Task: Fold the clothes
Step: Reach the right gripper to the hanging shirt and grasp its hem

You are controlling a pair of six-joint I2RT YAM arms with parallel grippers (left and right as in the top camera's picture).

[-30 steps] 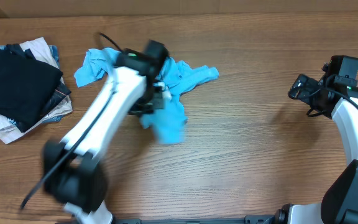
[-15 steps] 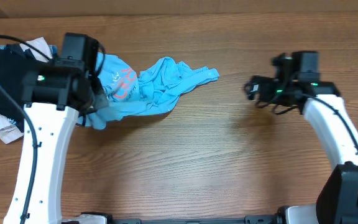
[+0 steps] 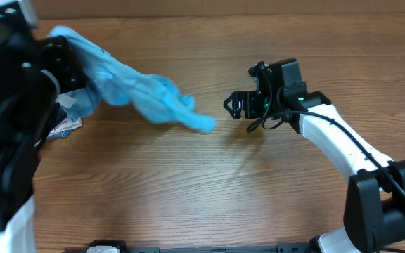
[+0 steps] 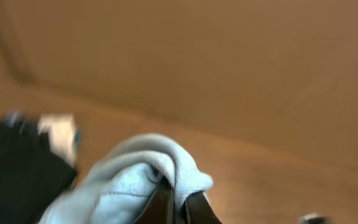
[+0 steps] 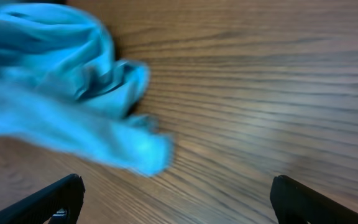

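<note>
The sky-blue T-shirt [image 3: 136,88] hangs stretched from the upper left down toward the table's middle, its low end near the wood. My left gripper [image 4: 178,208] is shut on a fold of the T-shirt [image 4: 135,177], lifted high near the overhead camera; its fingertips are hidden in the overhead view. My right gripper [image 3: 234,105] is open and empty, just right of the shirt's trailing end. In the right wrist view the T-shirt [image 5: 61,106] lies ahead of the wide-open fingers [image 5: 179,199].
A pile of folded garments, black on top of white [image 3: 65,116], lies at the far left, mostly hidden by my left arm [image 3: 9,133]. It also shows in the left wrist view [image 4: 17,162].
My left gripper has lifted the T-shirt up and to the left, dragging it off the table. My right arm has swung left toward the shirt's trailing end.
</note>
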